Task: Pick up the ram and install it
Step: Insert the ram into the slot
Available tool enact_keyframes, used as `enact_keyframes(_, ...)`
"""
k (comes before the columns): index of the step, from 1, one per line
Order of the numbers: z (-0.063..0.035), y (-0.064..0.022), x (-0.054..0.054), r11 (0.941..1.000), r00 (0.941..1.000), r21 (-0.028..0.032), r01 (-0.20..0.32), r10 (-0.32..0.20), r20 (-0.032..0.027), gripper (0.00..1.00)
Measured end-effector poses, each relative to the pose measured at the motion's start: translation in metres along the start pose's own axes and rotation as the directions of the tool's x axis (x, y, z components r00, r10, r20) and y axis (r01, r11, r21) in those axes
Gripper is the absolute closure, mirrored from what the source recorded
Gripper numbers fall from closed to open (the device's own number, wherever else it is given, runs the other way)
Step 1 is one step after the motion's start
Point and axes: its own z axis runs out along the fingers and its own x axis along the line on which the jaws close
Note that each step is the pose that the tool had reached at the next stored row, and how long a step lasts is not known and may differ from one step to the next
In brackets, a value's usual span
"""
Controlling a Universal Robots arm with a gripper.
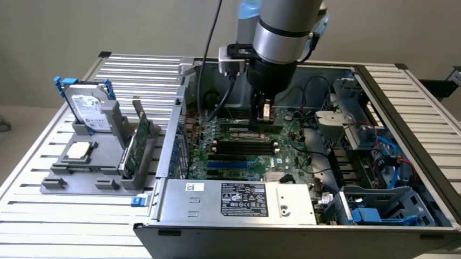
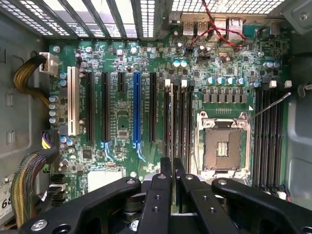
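Slatted aluminium table (image 1: 43, 210) carrying an open computer case (image 1: 288, 240). Left to right in the exterior view: a grey parts fixture (image 1: 79, 181), well apart from the motherboard (image 1: 288, 154), holds a hard drive (image 1: 90, 110) and an expansion card (image 1: 138, 143). The gripper (image 1: 265, 114) hangs directly above the motherboard, fingers pinched on the ram (image 1: 245, 129). The ram is held on edge in the air above the motherboard's black memory slots (image 2: 190, 122); it is not yet seated. Probable hazard: a tilted or offset stick could jam under pressure, flex the motherboard or slip from the grip.
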Motion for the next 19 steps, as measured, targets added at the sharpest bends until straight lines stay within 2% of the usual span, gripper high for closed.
enact_keyframes(19, 0.0345, -0.0004, 0.002, 1.0000, 1.0000, -0.0001, 0.000, 0.000, -0.0001, 0.87)
